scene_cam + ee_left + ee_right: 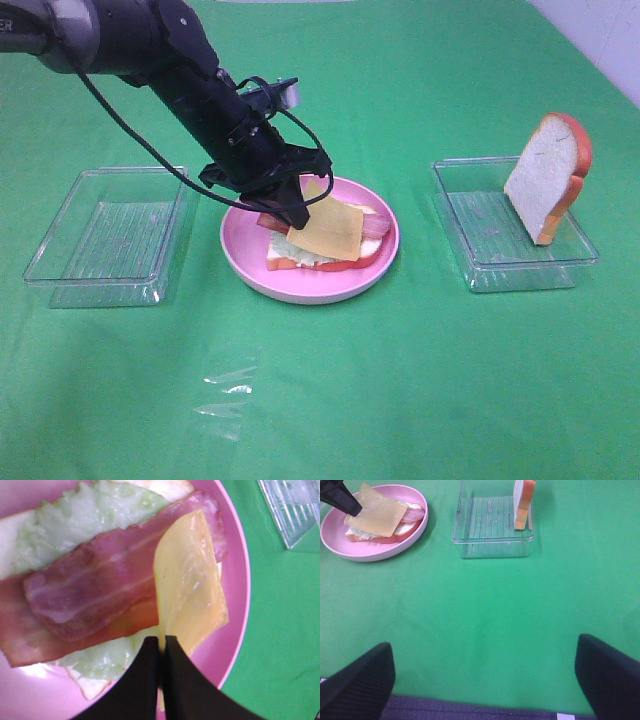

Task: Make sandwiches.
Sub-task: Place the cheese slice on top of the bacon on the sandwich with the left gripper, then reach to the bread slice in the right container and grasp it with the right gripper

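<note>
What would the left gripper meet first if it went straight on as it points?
Probably the bacon strips: the left gripper, shut on the cheese slice, points down onto the pink plate, where they lie. Depth is unclear.

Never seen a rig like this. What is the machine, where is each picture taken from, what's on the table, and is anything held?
It is a robot with two arms. One picture looks down from a high fixed camera; the other two come from cameras on the arms' wrists. On a green cloth stand a pink plate, a left tray and a right tray, both clear. The plate holds a bread slice, lettuce and bacon. The left arm's fingers are shut on a corner of a yellow cheese slice, tilted over the stack. A second bread slice leans upright in the right tray. The right arm's fingers are open, holding nothing.
</note>
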